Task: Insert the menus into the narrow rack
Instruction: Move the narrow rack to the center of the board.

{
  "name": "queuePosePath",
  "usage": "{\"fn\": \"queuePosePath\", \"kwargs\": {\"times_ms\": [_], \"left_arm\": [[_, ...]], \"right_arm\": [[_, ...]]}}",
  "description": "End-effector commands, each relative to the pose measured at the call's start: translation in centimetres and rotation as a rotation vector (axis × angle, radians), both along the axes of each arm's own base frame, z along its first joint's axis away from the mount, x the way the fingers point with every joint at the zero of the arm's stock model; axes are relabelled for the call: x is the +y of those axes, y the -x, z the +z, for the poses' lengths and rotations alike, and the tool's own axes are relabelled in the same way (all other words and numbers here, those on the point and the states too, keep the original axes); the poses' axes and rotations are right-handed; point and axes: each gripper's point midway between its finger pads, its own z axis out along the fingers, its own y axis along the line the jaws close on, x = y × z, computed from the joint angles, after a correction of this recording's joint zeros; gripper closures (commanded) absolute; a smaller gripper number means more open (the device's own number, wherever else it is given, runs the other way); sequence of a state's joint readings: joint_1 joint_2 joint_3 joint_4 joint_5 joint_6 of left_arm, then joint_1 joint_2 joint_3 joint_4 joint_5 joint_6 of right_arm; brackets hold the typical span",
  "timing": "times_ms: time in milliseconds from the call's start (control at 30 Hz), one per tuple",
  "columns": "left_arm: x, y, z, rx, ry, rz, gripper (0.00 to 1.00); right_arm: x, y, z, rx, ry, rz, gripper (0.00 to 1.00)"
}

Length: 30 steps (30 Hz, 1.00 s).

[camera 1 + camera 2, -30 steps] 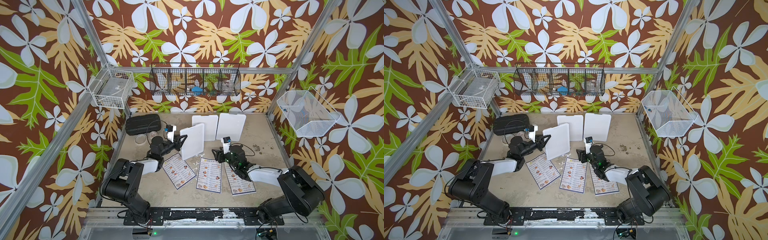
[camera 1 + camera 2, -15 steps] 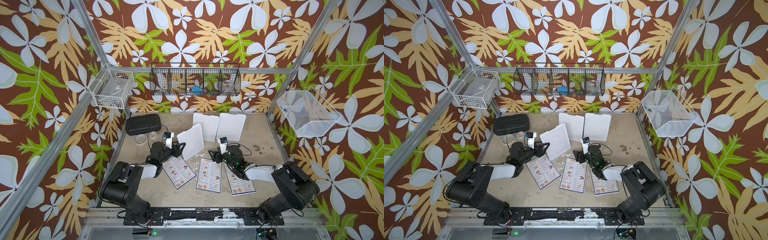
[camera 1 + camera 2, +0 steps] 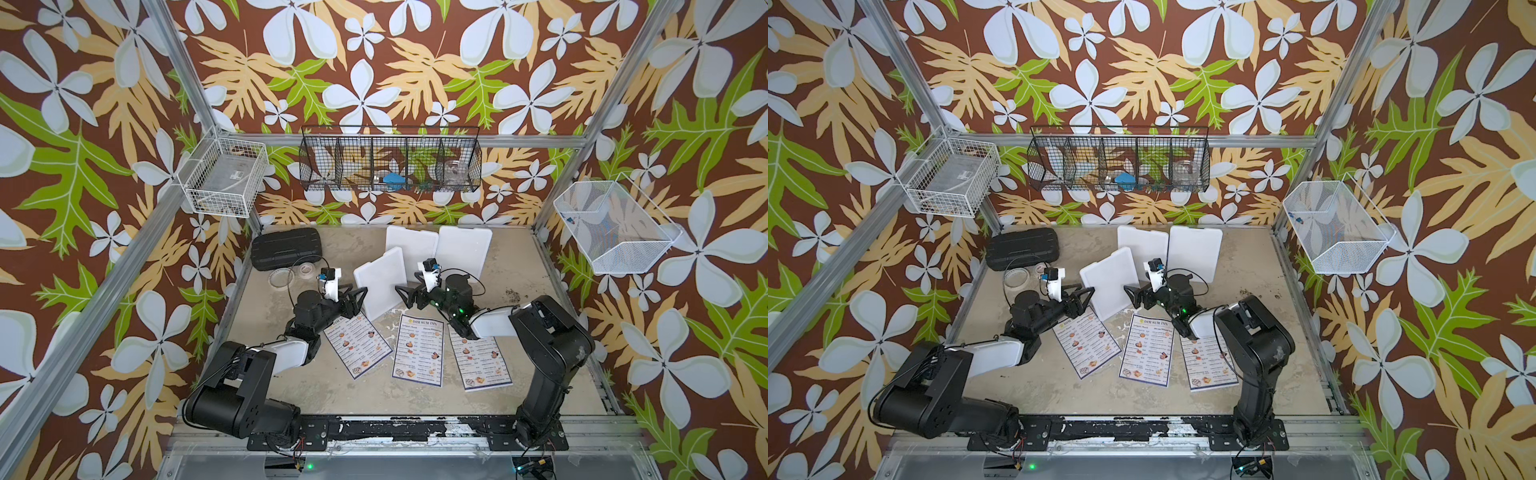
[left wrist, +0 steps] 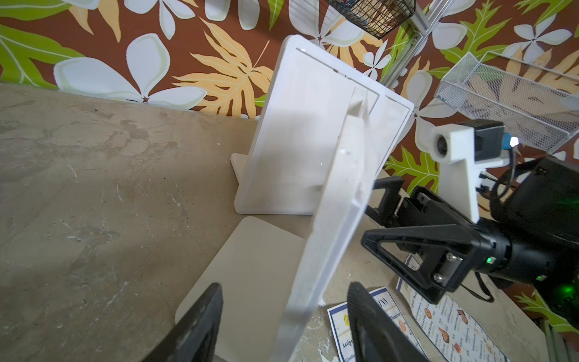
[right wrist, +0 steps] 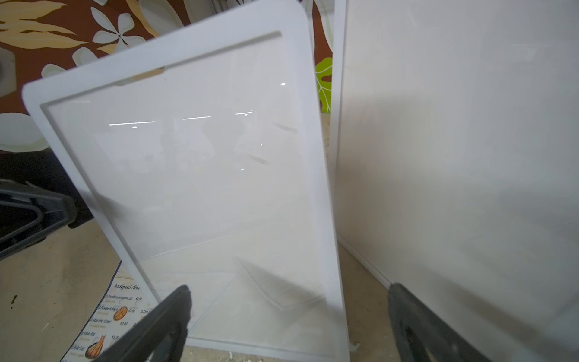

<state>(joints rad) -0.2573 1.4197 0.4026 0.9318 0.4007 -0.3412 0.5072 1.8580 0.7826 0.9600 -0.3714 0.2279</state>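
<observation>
Three menus (image 3: 357, 345) (image 3: 417, 351) (image 3: 480, 361) lie flat side by side on the table in both top views. Behind them stands the narrow rack (image 3: 380, 282), a white rounded-corner holder with a clear front and a slot along its top (image 5: 194, 172). My left gripper (image 3: 359, 297) is open at its left edge; in the left wrist view that edge (image 4: 329, 219) runs between the spread fingers (image 4: 203, 319) without touching them. My right gripper (image 3: 405, 293) is open just right of the rack, empty, facing its front (image 5: 288, 307).
Two more white holders (image 3: 411, 245) (image 3: 463, 249) stand at the back, the right one close beside my right gripper (image 5: 454, 156). A black case (image 3: 286, 247) and clear rings (image 3: 280, 277) sit back left. Wire baskets (image 3: 390, 160) (image 3: 224, 176) (image 3: 611, 226) hang on the walls.
My left gripper has opened and let go of the near white holder's edge, drawing back slightly. My right gripper has opened wider and moved left, up to the holder.
</observation>
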Motion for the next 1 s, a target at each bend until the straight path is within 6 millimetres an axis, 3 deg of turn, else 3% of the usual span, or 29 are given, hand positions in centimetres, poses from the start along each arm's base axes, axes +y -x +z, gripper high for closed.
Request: {"fn": "queuePosePath", "kwargs": {"times_ms": [0, 233, 467, 833, 967], "left_arm": [[-0.3, 0.3, 0.5, -0.005, 0.019, -0.022, 0.34], [-0.2, 0.0, 0.6, -0.009, 0.018, -0.01, 0.34], [-0.3, -1.0, 0.1, 0.004, 0.003, -0.007, 0.39], [-1.1, -2.0, -1.0, 0.043, -0.011, -0.039, 0.4], [-1.6, -1.9, -1.0, 0.046, 0.007, -0.071, 0.4]], "right_arm": [[1.4, 0.2, 1.4, -0.056, -0.032, 0.09, 0.0], [2.7, -0.7, 1.5, -0.041, -0.064, 0.185, 0.0], [3.8, 1.4, 2.1, -0.034, -0.12, 0.324, 0.0], [2.6, 6.6, 4.2, -0.079, -0.191, 0.376, 0.06], [1.1, 5.7, 3.5, -0.051, -0.158, 0.25, 0.07]]}}
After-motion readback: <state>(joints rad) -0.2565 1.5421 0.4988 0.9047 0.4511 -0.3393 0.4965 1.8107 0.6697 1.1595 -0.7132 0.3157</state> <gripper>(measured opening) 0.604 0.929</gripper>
